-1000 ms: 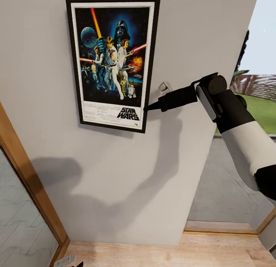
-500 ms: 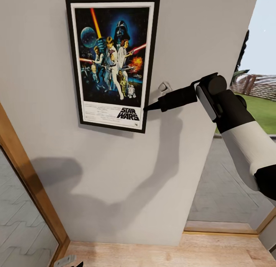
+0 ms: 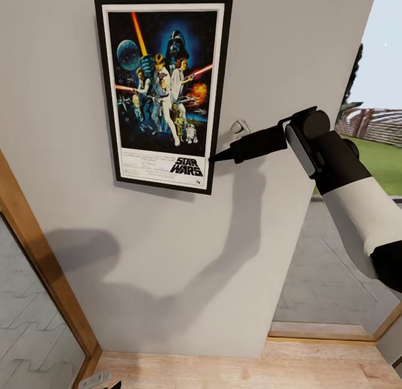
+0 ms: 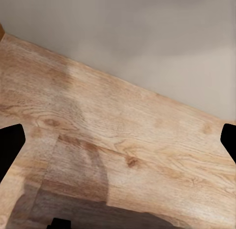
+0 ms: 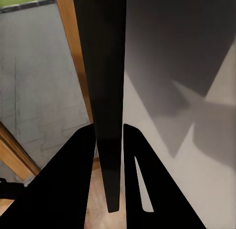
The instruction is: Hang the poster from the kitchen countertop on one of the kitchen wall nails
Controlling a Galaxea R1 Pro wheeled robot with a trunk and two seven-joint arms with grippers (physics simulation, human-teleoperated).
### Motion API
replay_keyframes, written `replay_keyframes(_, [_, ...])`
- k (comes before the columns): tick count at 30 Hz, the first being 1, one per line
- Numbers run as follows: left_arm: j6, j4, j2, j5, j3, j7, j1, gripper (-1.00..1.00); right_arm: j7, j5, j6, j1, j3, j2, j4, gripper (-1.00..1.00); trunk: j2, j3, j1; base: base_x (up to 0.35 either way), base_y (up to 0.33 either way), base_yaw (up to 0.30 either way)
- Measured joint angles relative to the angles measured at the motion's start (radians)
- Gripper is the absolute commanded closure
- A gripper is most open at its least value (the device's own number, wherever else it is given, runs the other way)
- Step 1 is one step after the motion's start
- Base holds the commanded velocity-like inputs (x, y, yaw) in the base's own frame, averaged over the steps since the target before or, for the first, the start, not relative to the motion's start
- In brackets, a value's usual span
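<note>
Plain pale wall [image 3: 184, 255] ahead, wood floor [image 3: 234, 369] below, a glass door with a wooden frame [image 3: 39, 266] at one side and a green yard seen past the wall's far edge.

High on that wall, flat and upright: the poster [image 3: 163, 90], black frame, white border, "STAR WARS" at the bottom. Right gripper [image 3: 215, 156] reaching in from the side, jaws pinched shut on the poster's lower right edge. Seen edge-on in the right wrist view as a thin dark strip, the poster [image 5: 105, 91] clamped tight between two black fingers [image 5: 69, 184]. Left gripper [image 4: 118, 140] hanging low, pointed at the floor, jaws spread wide with nothing between them.

Step in hand, by the look of it: hanging, close to done. Poster already up against the wall at the right height, not on any desk. Next move, most likely: make sure the top sits on a nail, then let go softly and pull straight back, so as not to knock the frame loose or tip it.

Hard to make out: any nail at all. Too tiny, or hidden behind the poster. Cannot tell if the poster hangs by itself yet. A small pale knob [image 3: 240, 126] on the wall just beside the right arm, not clear what. Top edge of the frame close to the edge of the head view.
</note>
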Motion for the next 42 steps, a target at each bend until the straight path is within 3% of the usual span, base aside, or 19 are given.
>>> replay_keyframes(17, [0.000, 0.000, 0.000, 0.000, 0.000, 0.000, 0.000, -1.00, 0.001, -0.003, -0.004, 0.014, 0.000, -0.002, -0.007, 1.00, 0.000, 0.000, 0.000, 0.000, 0.000, 0.000])
replay_keyframes(42, [0.000, 0.000, 0.000, 0.000, 0.000, 0.000, 0.000, -1.00, -0.001, -0.005, -0.008, 0.110, 0.000, -0.002, -0.061, 1.00, 0.000, 0.000, 0.000, 0.000, 0.000, 0.000])
